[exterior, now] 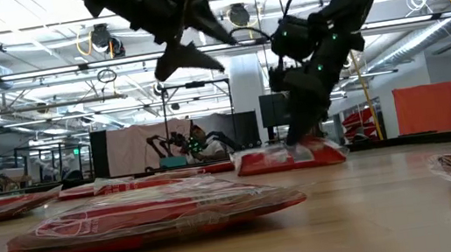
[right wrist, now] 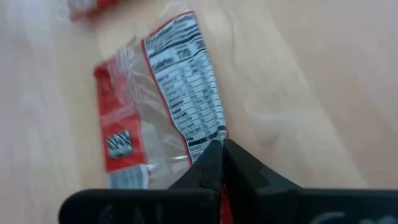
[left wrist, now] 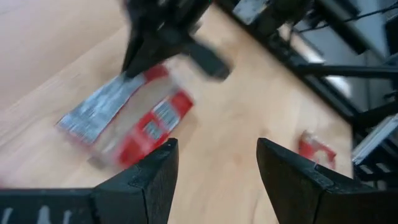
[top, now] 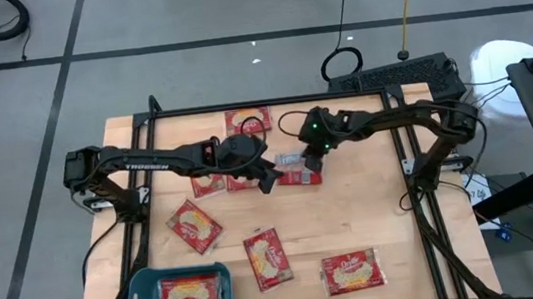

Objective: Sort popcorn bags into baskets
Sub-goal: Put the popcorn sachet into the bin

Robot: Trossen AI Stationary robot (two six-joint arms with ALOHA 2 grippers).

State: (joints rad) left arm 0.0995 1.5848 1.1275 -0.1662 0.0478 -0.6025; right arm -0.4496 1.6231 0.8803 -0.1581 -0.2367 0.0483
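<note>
Two black jointed arms, white lettering on left arm, green light on right arm.

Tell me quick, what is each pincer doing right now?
Left pincer: open, empty, held above the table.
Right pincer: shut on the edge of a popcorn bag lying back side up at mid-table.

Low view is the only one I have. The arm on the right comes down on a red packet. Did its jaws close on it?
Observer: Yes. In its wrist view the right gripper is shut on the popcorn bag, pinching its edge.
Operator: And the other arm?
Observer: From above, the left gripper hangs just beside that bag, jaws open and empty.
Operator: Is the basket filled?
Observer: The teal basket holds at least one packet.
</note>
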